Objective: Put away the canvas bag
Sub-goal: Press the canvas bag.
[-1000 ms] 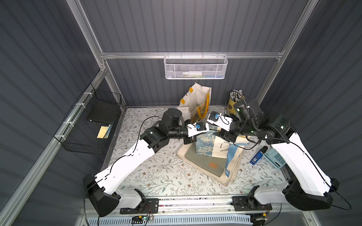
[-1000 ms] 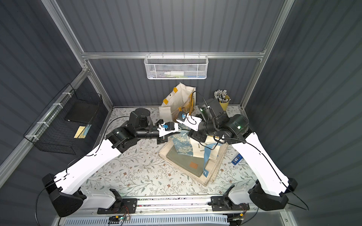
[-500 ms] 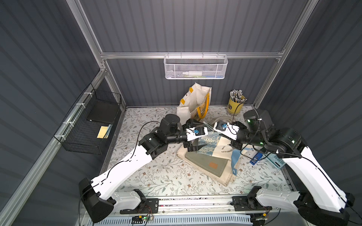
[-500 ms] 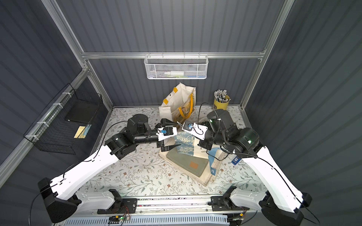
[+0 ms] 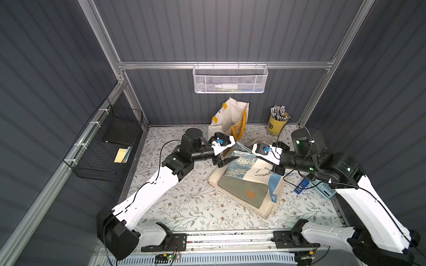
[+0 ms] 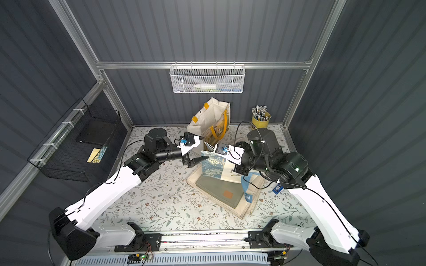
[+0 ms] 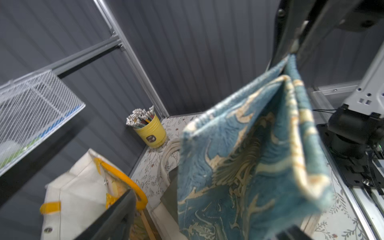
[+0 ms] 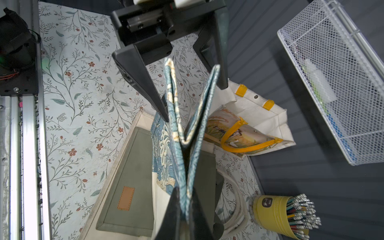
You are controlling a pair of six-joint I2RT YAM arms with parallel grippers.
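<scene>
One blue woven canvas bag with a cream leaf pattern [image 5: 239, 164] hangs above a flat grey-green folded bag with one tan patch [image 5: 242, 190], right of the table's middle. The right gripper [image 8: 185, 204] pinches the blue bag's folded edge. The left gripper [image 8: 193, 100] has its two black tapered fingers spread, one either side of the cloth. One upright cream tote with yellow handles [image 5: 230, 119] stands behind.
</scene>
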